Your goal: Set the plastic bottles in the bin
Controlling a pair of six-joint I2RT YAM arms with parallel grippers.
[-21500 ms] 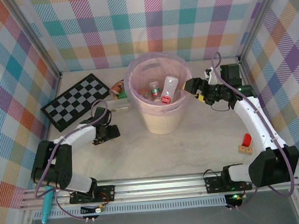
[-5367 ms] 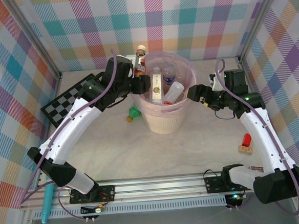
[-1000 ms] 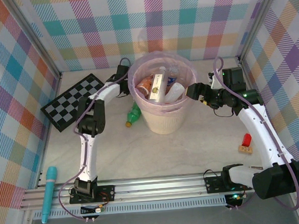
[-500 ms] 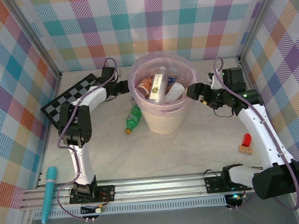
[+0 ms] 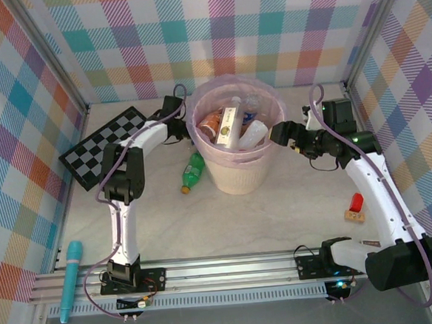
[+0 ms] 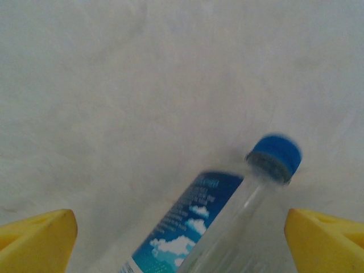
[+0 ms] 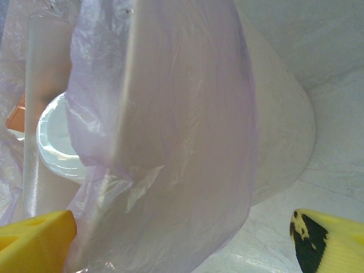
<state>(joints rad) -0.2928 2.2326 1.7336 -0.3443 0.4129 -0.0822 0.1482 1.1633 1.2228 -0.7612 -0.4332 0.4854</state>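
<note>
Tools found spread, empty: left tool [image 6: 182, 239] over a blue-capped bottle [image 6: 199, 227] on the table [image 5: 205, 222], far-left of the bin [image 5: 235, 172]; right tool [image 5: 279, 134] at its right. Judged several bottles [image 5: 232, 127] binned, green bottle [image 5: 192, 171] also remaining.

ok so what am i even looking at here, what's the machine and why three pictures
Two robot arms bolted to a table, each ending in a two-finger claw. One picture looks down from above; the other two come from cameras on the wrists. The bin holds several bottles; a green bottle and a checkerboard lie on the table beside it. The left gripper stands open over a blue-capped bottle, gripping nothing; the right gripper is open by the bin's rim.
</note>
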